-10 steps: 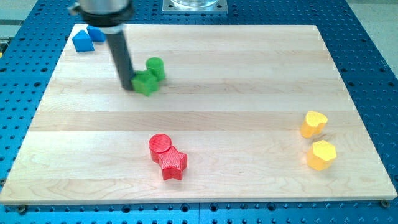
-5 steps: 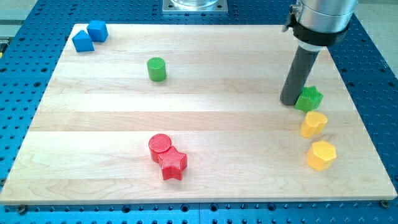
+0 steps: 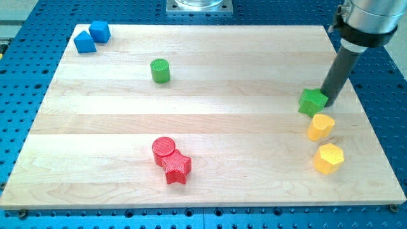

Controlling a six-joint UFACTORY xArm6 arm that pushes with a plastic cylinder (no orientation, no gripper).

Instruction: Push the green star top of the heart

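Observation:
The green star lies near the board's right edge, just above the yellow heart and a little to its left, with no visible gap between them. My tip rests on the board at the star's right side, touching it. The rod rises from there toward the view's top right.
A yellow hexagon lies below the heart. A green cylinder stands upper left of centre. A red cylinder touches a red star at lower centre. Two blue blocks sit at the wooden board's top left corner.
The green star went from beside the green cylinder across the board to just above the heart. My tip then moved from the star's left side round to its right side.

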